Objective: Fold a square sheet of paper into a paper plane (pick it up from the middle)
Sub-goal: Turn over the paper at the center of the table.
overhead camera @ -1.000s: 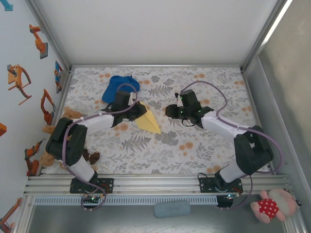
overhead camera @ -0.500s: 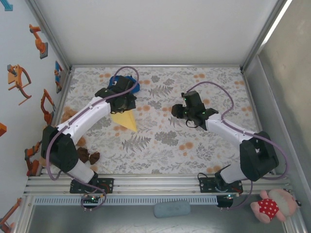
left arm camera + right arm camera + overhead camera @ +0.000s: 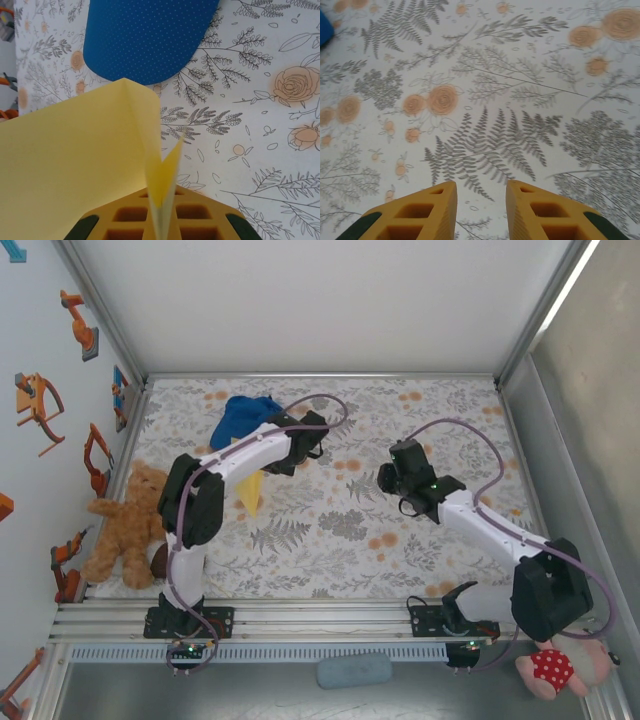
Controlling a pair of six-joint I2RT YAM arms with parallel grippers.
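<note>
A second ago the paper plane [image 3: 250,494] lay out near the middle of the table [image 3: 420,540], beside a bent left arm. Now it sits further left, partly under the left forearm, which stretches across toward the middle. In the wrist view the left claw [image 3: 161,198] is clamped on a standing fold of the yellow paper, and a broad flap spreads away to the left. The blue cap [image 3: 243,416], half covered by that arm moments before, shows almost whole. It lies just beyond the paper's far edge, and whether the two touch cannot be told. The teddy bear [image 3: 125,524] at the table's left edge, earlier hidden behind the arm's elbow, is in plain sight and well apart from the paper. The right claw [image 3: 481,193] has drawn off to the right, away from the plane. Its jaws stand narrowly apart with nothing between them but the flowered cloth below. In the overhead view the left forearm hides the upper part of the plane. Off the table, a red-spotted plush toy [image 3: 556,666] lies by the near right corner and a grey-blue oblong pad [image 3: 353,671] lies in front of the rail.
</note>
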